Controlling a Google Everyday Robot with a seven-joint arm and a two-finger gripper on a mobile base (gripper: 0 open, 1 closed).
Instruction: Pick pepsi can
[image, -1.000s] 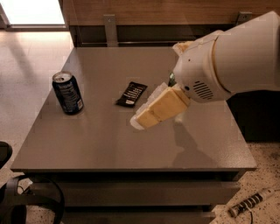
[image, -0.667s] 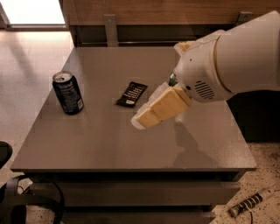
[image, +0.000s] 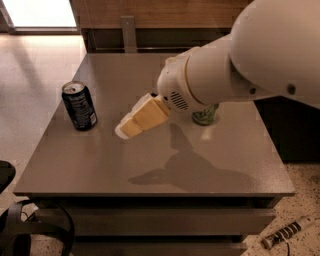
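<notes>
The pepsi can stands upright on the tabletop, close to its left edge. The hand hangs to the right of the pepsi can, near it but clearly apart, tilted down toward it and raised off the surface, judging by the shadow under it. The hand is fully open. It has nothing in it.

The main risk is a sideways knock. The hand approaches from the pepsi can's right, and the pepsi can has little tabletop to its left, so if the hand arrives too narrow or off-centre, it probably pushes the pepsi can over or off that edge instead of enclosing it. A tall, light, round can tips easily when it is struck high, and a grasp that is shallow or too near the rim may let the smooth wall slip out.

A green can stands well to the right of the pepsi can, half hidden behind the arm. A swing of the bulky arm could brush it.
</notes>
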